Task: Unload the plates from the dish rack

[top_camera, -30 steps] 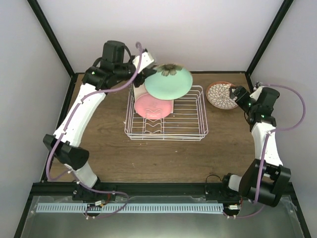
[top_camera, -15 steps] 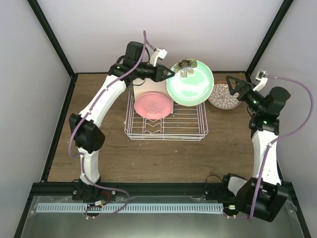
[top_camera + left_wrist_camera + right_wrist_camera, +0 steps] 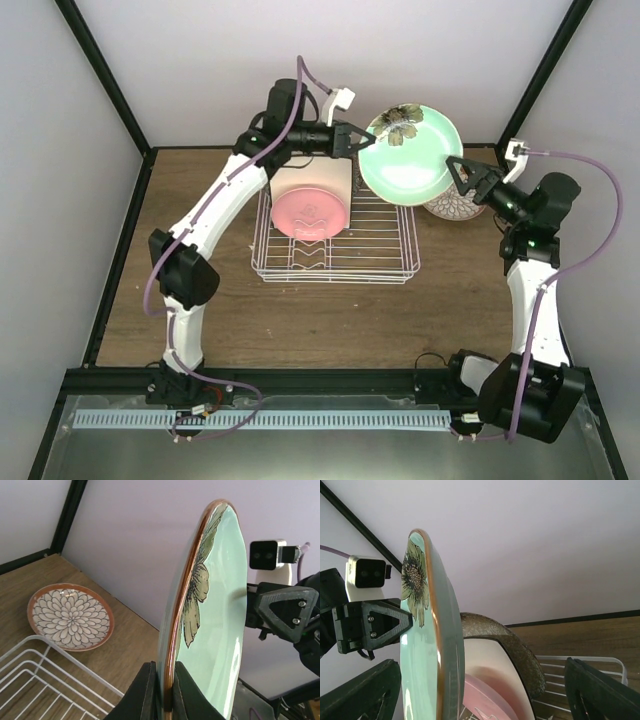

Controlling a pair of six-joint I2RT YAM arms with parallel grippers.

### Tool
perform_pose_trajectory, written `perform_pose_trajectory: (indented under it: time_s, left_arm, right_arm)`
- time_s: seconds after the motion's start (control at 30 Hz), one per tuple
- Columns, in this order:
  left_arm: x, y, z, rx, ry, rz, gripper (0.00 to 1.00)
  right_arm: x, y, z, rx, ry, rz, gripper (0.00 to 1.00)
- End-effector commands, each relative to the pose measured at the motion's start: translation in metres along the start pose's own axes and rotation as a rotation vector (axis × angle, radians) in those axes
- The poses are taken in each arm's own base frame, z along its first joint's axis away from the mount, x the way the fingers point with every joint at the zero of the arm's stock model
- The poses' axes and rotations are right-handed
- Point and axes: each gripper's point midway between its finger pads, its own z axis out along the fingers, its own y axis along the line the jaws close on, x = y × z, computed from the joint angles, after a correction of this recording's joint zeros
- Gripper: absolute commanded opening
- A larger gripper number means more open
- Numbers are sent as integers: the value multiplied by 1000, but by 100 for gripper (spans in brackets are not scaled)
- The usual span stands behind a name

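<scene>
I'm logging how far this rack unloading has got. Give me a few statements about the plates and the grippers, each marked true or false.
1. The left gripper is shut on the rim of the mint-green plate, holding it in the air. True.
2. The right gripper is clamped on the mint-green plate. False: its jaws stand open at the plate's far edge.
3. The small floral plate stands in the dish rack. False: it lies flat on the table, outside the rack.
4. The pink plate is in the dish rack. True.
</scene>
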Motion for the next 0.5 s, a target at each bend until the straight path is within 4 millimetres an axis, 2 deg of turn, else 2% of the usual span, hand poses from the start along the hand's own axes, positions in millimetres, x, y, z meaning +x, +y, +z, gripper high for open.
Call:
perform_pose_trajectory:
  time_s: [0.0, 0.1, 0.17, 0.3, 0.33, 0.37, 0.4, 0.47]
  left_arm:
    - [-26, -40, 2, 107, -70, 94, 4]
    - [-26, -43, 6, 110, -70, 103, 4]
    - [-26, -44, 7, 107, -74, 110, 4]
    - [-26, -41, 6, 87, -73, 121, 4]
    - [-25, -39, 6, 81, -71, 124, 4]
    - [-24, -38, 7, 73, -69, 124, 7]
    - [-22, -35, 7, 67, -65, 123, 16]
    - [-21, -31, 6, 49, -63, 123, 50]
  right_arm:
    - [-4, 13, 9, -39, 9, -34, 90]
    - [0, 16, 17, -59, 28, -25, 80]
    - [2, 16, 20, -68, 38, -17, 60]
    - [0, 14, 20, -41, 25, -21, 7]
    - [-1, 13, 19, -24, 16, -24, 2]
    - [-2, 13, 17, -13, 6, -28, 1]
    - [-3, 12, 17, -5, -1, -28, 1]
    - [-6, 13, 16, 5, -14, -25, 1]
